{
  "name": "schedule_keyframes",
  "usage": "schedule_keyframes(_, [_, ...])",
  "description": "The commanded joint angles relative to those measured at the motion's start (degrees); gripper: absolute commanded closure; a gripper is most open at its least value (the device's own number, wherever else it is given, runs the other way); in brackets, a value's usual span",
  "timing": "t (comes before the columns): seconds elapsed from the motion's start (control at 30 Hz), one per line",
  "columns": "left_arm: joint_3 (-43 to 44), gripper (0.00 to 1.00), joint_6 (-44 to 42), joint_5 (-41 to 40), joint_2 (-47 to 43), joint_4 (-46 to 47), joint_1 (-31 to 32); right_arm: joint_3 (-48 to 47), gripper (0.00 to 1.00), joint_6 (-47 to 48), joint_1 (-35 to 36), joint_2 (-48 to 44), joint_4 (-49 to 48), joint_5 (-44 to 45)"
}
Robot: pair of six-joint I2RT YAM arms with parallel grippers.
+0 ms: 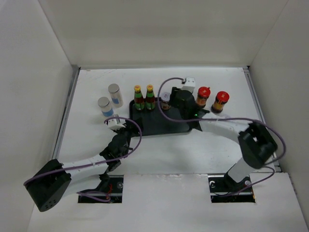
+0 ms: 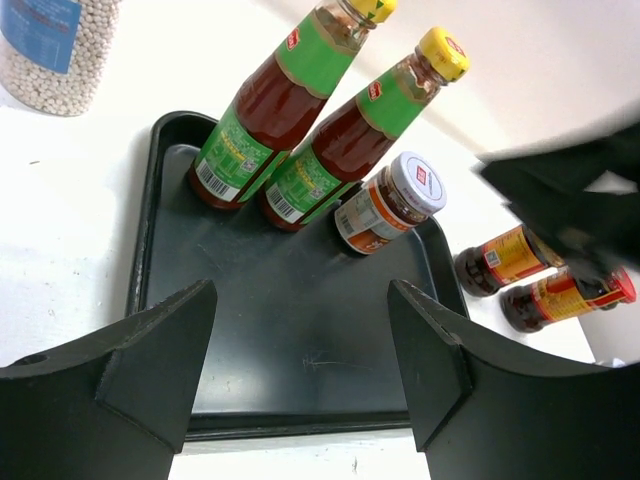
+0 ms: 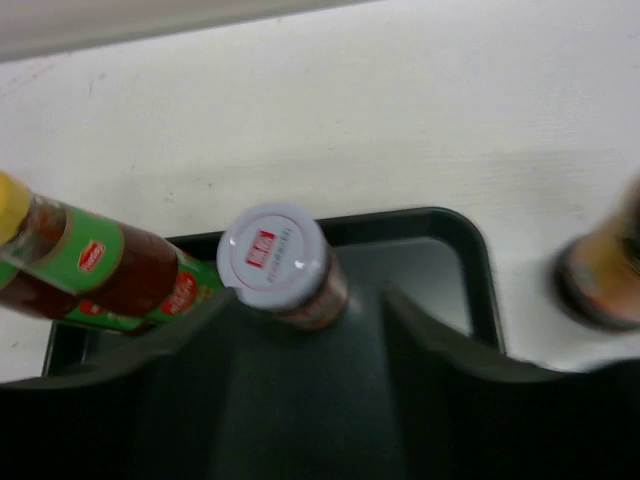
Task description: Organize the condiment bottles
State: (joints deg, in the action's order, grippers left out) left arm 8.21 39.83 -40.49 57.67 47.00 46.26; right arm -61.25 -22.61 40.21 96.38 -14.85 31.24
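Pairs of bottles [image 1: 138, 99], red jars [image 1: 203, 96], cylinders [image 1: 115, 95]; one pale jar [image 1: 165, 100].

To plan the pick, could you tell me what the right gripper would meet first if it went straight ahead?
Probably the pale-lidded jar on the tray, ahead of its open jaws.

Straight ahead of the left jaws the floor of the black tray [image 2: 290, 330] lies bare, giving free passage up to its far rim. There two yellow-capped bottles [image 2: 262, 105] and a pale-lidded jar [image 2: 395, 200] stand close in a row. Far right of them, past the right gripper, two red-lidded jars [image 2: 520, 258] stand off the tray. The pale-lidded jar stands just ahead of the right jaws' gap, with a bare tray corner to its right.
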Motion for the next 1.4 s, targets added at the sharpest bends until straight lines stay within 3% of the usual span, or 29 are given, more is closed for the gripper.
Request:
schedule_keyframes(0.0, [0.49, 0.32, 0.07, 0.15, 1.04, 2.65, 0.63, 10.06, 0.44, -0.77, 0.35, -13.28, -3.96, 6.18])
schedule_keyframes(0.07, [0.67, 0.32, 0.07, 0.41, 1.30, 2.65, 0.98, 17.45, 0.62, -1.56, -0.34, -21.89, -2.65, 10.39])
schedule_keyframes(0.17, [1.11, 0.32, 0.07, 0.76, 2.09, 2.65, 1.33, 25.20, 0.67, -3.92, -3.59, -34.73, 5.76, 19.61])
schedule_keyframes(0.23, [1.11, 0.32, 0.42, 0.85, 2.27, 2.65, 1.51, 27.06, 0.57, -6.99, -7.19, -39.93, 13.85, 24.37])
schedule_keyframes(0.33, [1.28, 0.32, -0.02, 0.94, 2.27, 2.65, 2.12, 28.99, 0.25, -12.79, -13.34, -46.00, 24.93, 26.77])
schedule_keyframes(0.4, [1.46, 0.32, -0.37, 1.03, 2.45, 2.74, 2.47, 30.22, 0.12, -14.82, -16.50, -47.51, 27.41, 24.67])
schedule_keyframes(0.6, [1.55, 0.31, -0.46, 1.03, 2.89, 2.83, 2.91, 30.93, 0.03, -13.43, -22.23, -40.41, 24.80, 11.23])
schedule_keyframes(0.77, [1.81, 0.31, -0.46, 1.29, 3.41, 2.83, 2.83, 30.76, 0.06, -9.56, -22.67, -36.35, 19.43, 9.72])
schedule_keyframes(0.97, [1.81, 0.31, -0.37, 1.55, 3.59, 2.83, 2.65, 29.97, 0.19, -9.12, -23.37, -32.57, 18.63, 9.27])
schedule_keyframes(1.07, [1.55, 0.31, -0.11, 1.55, 2.98, 2.74, 2.56, 29.44, 0.32, -9.56, -23.11, -31.34, 18.54, 10.23])
schedule_keyframes(1.17, [1.55, 0.31, -0.28, 1.64, 3.15, 2.92, 2.56, 29.61, 0.41, -10.17, -19.26, -32.91, 17.67, 14.97])
schedule_keyframes(1.37, [1.63, 0.31, -0.11, 1.64, 3.32, 3.01, 2.39, 23.83, 0.44, -5.78, -7.57, -36.00, 17.32, 21.66])
